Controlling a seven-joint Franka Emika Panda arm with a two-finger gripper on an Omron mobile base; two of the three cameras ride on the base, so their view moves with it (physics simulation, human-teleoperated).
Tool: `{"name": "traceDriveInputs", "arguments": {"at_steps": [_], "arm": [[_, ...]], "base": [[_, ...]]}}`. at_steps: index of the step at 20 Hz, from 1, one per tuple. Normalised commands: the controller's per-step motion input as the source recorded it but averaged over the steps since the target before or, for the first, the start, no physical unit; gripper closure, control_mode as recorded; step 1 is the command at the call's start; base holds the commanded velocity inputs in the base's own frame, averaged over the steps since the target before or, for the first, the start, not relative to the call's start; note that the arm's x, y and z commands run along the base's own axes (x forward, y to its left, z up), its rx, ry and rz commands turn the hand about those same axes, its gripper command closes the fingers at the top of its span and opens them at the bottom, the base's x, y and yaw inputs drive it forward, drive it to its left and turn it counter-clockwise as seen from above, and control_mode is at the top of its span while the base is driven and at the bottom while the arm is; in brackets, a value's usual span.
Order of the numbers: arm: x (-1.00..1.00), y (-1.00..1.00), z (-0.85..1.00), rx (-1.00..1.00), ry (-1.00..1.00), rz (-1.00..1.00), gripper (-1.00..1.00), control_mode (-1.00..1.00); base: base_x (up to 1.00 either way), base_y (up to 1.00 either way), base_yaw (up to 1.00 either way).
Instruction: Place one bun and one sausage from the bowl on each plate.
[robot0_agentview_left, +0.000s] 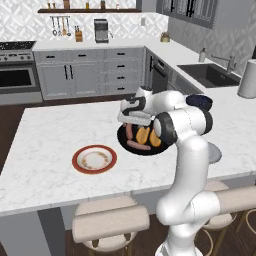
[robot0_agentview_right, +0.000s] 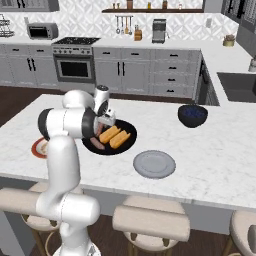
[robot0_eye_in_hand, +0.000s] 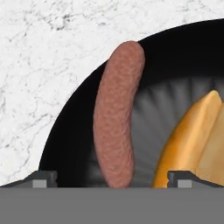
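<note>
Fingers (robot0_eye_in_hand: 43, 178) spread wide astride sausage (robot0_eye_in_hand: 117, 114) | long axis running away from gripper (robot0_eye_in_hand: 112, 179) | inside bowl (robot0_eye_in_hand: 70, 131)

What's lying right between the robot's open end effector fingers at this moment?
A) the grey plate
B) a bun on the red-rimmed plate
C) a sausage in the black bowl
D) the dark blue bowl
C: in the hand view the sausage lies lengthwise between the two fingertips of the open end effector, inside the black bowl, with a bun beside it.
</note>
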Motion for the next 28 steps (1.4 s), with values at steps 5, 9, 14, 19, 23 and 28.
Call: {"name": "traceDriveInputs", "arguments": {"at_steps": [5,9,14,19,23,28], "arm": [[0.29,0.00,-0.35,0.00,0.00,0.00,-1.00,-1.00],[0.17,0.01,-0.21,0.00,0.01,0.00,-1.00,-1.00],[0.14,0.01,-0.19,0.01,0.01,0.03,-1.00,-1.00],[0.00,0.00,-0.24,0.01,0.01,0.07,-1.00,-1.00],[-0.05,0.00,-0.20,0.02,0.00,0.08,1.00,-1.00],[-0.12,0.00,0.00,0.06,0.00,0.08,1.00,-1.00]], "base": [[0.00,0.00,0.00],[0.00,0.00,0.00],[0.00,0.00,0.00],[0.00,0.00,0.00],[0.00,0.00,0.00],[0.00,0.00,0.00]]}}
